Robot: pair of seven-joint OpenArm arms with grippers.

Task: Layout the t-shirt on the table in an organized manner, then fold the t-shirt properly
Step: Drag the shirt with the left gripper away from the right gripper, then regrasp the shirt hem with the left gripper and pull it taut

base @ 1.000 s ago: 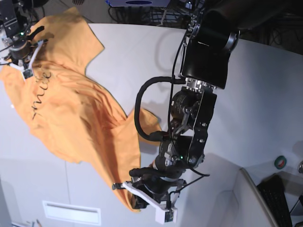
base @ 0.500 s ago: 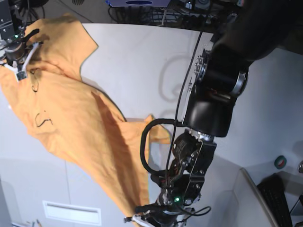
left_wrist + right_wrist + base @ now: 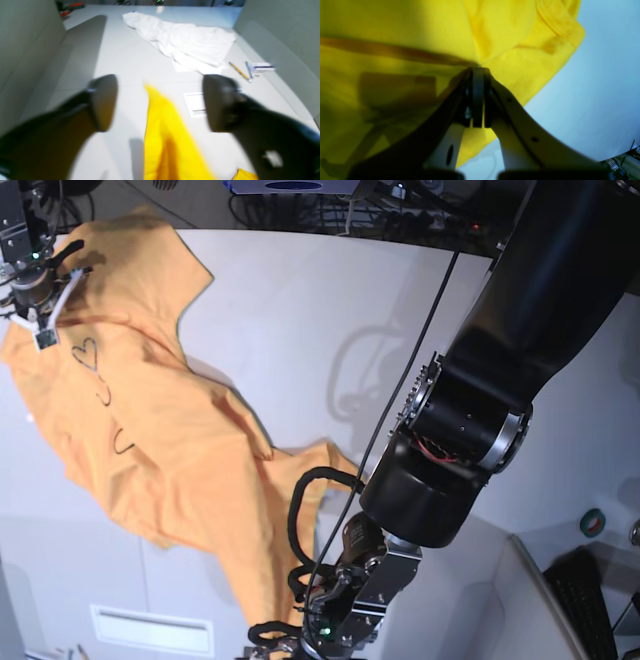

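Observation:
The light orange t-shirt [image 3: 170, 430] lies stretched across the table [image 3: 300, 310] from the far left corner to the front edge, with black lettering near its upper left. My right gripper [image 3: 42, 332] is at that upper left end, shut on a fold of the cloth [image 3: 478, 71]. My left arm [image 3: 460, 410] reaches down to the front edge, where its gripper leaves the base view. In the left wrist view the left gripper [image 3: 160, 100] stands wide open. A strip of the shirt [image 3: 160, 140] lies loose below the gap, touching neither finger.
A crumpled white cloth [image 3: 185, 42] lies farther off, with pens [image 3: 240, 72] beside it. A white inset plate [image 3: 150, 630] sits near the front edge. A tape roll [image 3: 593, 522] and a keyboard [image 3: 585, 595] are at the lower right.
My left gripper has opened and let go of the shirt's lower end while the arm swung down toward the front edge. The cloth has slackened. My right gripper keeps its hold.

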